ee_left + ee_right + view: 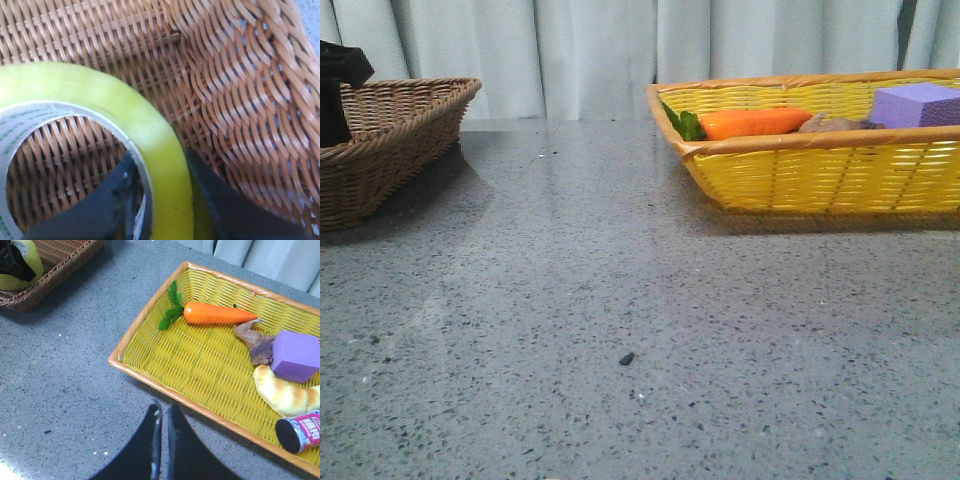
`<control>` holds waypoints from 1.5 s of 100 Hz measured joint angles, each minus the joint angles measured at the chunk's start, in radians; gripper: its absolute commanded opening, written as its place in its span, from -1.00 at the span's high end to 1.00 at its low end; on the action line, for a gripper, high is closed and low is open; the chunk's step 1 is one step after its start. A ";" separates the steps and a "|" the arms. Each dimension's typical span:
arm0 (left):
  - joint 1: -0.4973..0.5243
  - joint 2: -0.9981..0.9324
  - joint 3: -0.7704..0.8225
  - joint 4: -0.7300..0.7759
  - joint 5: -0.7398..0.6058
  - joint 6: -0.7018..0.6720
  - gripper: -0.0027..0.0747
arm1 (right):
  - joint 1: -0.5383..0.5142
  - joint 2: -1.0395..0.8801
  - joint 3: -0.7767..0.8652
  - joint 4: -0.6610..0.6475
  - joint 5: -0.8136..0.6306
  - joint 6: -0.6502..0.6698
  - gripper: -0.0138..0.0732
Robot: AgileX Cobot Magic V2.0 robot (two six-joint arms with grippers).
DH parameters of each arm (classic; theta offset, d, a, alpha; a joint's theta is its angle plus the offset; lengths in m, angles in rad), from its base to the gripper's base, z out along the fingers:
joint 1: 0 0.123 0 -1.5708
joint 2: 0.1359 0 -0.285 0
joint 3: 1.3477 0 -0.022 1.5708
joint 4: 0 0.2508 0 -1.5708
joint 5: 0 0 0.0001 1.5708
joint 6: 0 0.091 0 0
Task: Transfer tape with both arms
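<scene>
The tape (100, 95) is a glossy yellow roll with a white core and green lettering. It lies in the brown wicker basket (240, 75). My left gripper (161, 155) straddles the roll's wall, one finger inside the core and one outside, shut on it. The right wrist view shows the tape (31, 260) in the brown basket (60, 260) under the black left gripper (12, 265). In the front view the tape is hidden behind the brown basket's wall (400, 120); only part of the left arm (335, 85) shows. My right gripper (162, 410) is shut and empty over the grey table, beside the yellow basket (200, 360).
The yellow basket (820, 175) at the right holds a carrot (217, 314), a purple block (296, 356), a bread roll (285, 392), a red can (300, 430) and a brown object (255, 340). Grey speckled table (620, 300) lies between the two baskets.
</scene>
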 measured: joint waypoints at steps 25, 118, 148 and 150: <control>0.000 0.000 0.000 -0.002 -0.017 0.004 0.05 | 0.000 0.000 0.000 0.000 0.002 0.000 0.85; 0.000 -0.581 -0.062 -0.094 0.033 0.024 0.99 | 0.000 -0.254 0.386 -0.112 -0.346 0.112 0.85; 0.000 -0.882 0.199 -0.094 -0.044 0.040 0.99 | 0.000 -0.481 0.417 -0.228 -0.278 0.230 0.85; 0.000 -0.907 0.224 -0.095 -0.053 0.040 0.99 | 0.000 -0.495 0.417 -0.243 -0.268 0.230 0.85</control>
